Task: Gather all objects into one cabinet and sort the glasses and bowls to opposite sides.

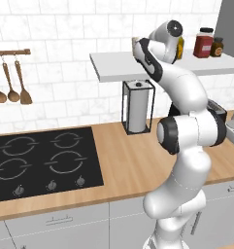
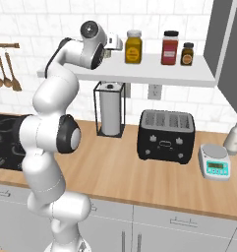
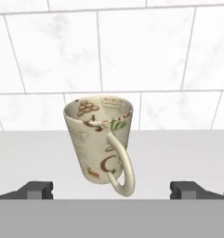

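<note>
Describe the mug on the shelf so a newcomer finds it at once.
Start at the white wall shelf above the wooden counter, against the tiled wall. Near its left end stands a cream mug, upright, handle toward the open hand. Unlike the lidded spice jars further right, it has brown printed patterns and a looped handle.

one cream mug (image 3: pixel 102 142), three jars (image 2: pixel 169 48)

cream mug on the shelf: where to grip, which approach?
Cream mug stands upright on the white shelf, handle pointing at the hand. Probably best: come in level from the front, open gripper straddling the body, one finger each side of the handle, and close across the walls.
</note>
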You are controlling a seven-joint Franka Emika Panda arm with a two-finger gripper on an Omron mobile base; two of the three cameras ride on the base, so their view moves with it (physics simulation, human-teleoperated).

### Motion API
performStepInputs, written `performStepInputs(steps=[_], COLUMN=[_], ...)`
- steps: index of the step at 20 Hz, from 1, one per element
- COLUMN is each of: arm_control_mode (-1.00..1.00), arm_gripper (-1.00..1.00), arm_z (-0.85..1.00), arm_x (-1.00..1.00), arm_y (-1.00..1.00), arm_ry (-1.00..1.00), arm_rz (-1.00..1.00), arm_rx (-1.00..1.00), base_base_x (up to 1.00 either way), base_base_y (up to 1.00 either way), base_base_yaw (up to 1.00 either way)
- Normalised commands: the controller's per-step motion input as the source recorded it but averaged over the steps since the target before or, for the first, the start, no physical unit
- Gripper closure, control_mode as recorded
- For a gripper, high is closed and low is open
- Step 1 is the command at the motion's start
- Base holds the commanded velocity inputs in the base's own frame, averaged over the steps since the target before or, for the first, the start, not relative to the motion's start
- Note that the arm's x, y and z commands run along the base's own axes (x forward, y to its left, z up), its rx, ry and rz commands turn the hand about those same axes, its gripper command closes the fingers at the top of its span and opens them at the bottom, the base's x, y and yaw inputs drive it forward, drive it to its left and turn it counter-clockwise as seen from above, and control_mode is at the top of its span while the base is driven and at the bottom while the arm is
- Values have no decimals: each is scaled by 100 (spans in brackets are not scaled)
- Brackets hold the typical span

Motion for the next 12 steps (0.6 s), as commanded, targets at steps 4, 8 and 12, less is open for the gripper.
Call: performStepInputs(steps=[4, 8, 12], arm_control_mode=[-100, -100, -100], arm_gripper=[-100, -100, -100], arm_z=[0, 0, 0], arm_x=[0, 0, 0], arm_y=[7, 9, 6], arm_ry=[0, 0, 0], arm_rz=[0, 0, 0], arm_rx=[-3, -3, -2], base_base_x=[0, 0, 0], base_base_y=[0, 0, 0], base_base_yaw=[0, 0, 0])
